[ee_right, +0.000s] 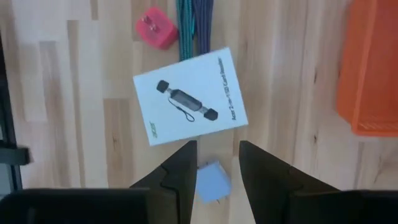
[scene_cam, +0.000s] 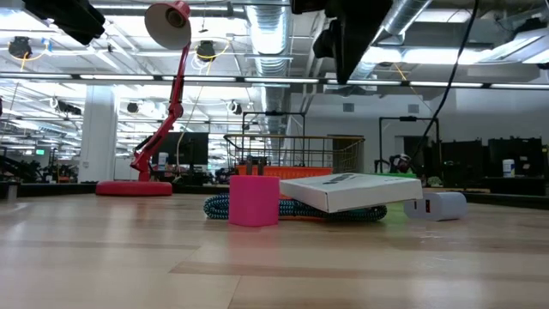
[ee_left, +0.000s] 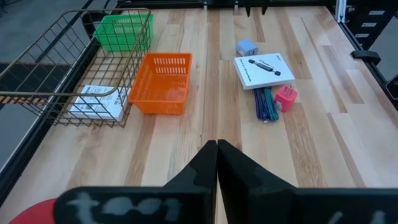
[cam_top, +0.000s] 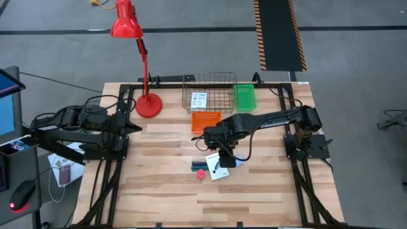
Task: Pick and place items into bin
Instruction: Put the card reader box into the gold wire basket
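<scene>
A white printed box (ee_right: 189, 96) lies flat on the table, partly over a coiled teal and black cord (ee_right: 193, 25). A pink plug-like piece (ee_right: 157, 28) rests beside the cord, and a pale blue cube (ee_right: 211, 180) sits on the box's other side. A second white box (cam_top: 199, 100) lies inside the wire bin (cam_top: 208, 92). My right gripper (ee_right: 216, 149) is open and hangs high above the table (scene_cam: 347, 43), over the blue cube and the box's edge, touching nothing. My left gripper (ee_left: 217, 144) is shut and waits at the table's left side.
An orange basket (cam_top: 205, 121) and a green basket (cam_top: 244, 97) stand near the wire bin at the far side. A red desk lamp (cam_top: 147, 102) stands at the far left. Bare wood lies toward the near edge.
</scene>
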Robot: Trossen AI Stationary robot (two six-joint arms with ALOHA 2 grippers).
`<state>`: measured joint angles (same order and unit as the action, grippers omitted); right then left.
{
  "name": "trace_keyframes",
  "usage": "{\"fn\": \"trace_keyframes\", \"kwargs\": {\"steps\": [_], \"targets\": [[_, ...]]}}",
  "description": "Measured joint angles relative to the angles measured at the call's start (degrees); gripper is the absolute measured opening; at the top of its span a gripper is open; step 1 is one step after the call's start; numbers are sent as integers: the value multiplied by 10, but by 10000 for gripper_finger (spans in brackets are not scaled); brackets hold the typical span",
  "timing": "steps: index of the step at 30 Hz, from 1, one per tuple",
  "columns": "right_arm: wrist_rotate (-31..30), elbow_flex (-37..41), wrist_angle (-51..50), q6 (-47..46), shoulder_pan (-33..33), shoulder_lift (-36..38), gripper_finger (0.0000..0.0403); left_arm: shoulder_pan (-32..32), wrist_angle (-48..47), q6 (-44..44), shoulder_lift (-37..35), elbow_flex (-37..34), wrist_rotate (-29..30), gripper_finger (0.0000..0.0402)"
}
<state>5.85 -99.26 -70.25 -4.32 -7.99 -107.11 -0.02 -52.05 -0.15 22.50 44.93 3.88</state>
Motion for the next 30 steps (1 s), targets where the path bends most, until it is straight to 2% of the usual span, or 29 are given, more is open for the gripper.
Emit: {"fn": "trace_keyframes", "kwargs": {"steps": [6, 12, 17, 24, 30], "targets": [[-1, 0, -20, 3, -3, 0, 113, 0, 0, -2, 0, 0, 0, 0], [-1, 1, -130, 11, 9, 18, 113, 0, 0, 2, 0, 0, 0, 0], [-1, 0, -164, -5, 38, 83, 113, 0, 0, 0, 0, 0, 0, 0], [-3, 0, -157, -68, 93, 188, 113, 0, 0, -2, 0, 0, 0, 0], [-22, 0, -159, -92, 110, 229, 113, 0, 0, 0, 0, 0, 0, 0]]}}
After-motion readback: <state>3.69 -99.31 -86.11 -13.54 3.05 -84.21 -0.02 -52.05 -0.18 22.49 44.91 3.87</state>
